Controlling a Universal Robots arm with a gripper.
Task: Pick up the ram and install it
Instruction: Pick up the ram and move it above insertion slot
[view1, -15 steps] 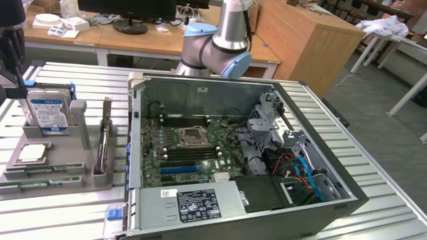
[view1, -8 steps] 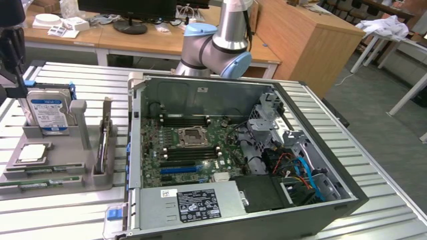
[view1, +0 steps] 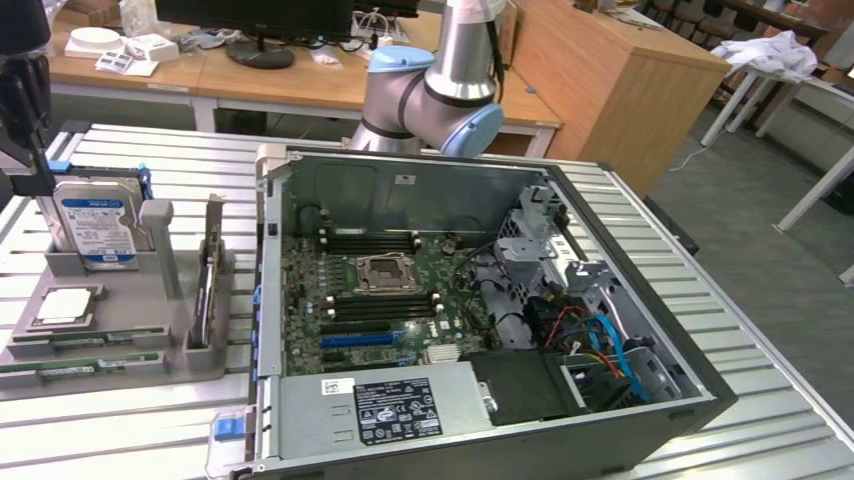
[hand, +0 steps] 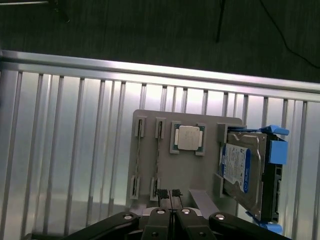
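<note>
We see the jaws pressed together with nothing between them, hanging over the grey tray (hand: 196, 172) on the slatted surface (hand: 75, 150). The ram (view1: 67, 369) lies in a tray slot, near the square chip (hand: 188, 137) and the hard drive (hand: 235, 165).

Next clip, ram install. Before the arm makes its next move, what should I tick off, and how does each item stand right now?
1. Ram available: ok, two green sticks of ram stand on edge in the grey holder.
2. Hand open: not ok, the hand is shut with nothing held.
3. Hand aligned: not ok, it hovers off to one side of the nearer stick's end.
4. Neighbours clear: ok, CPU chip and hard drive sit apart in their own places.
5. Memory slots free: ok, they look empty.
6. Case open: ok, motherboard exposed.
</note>
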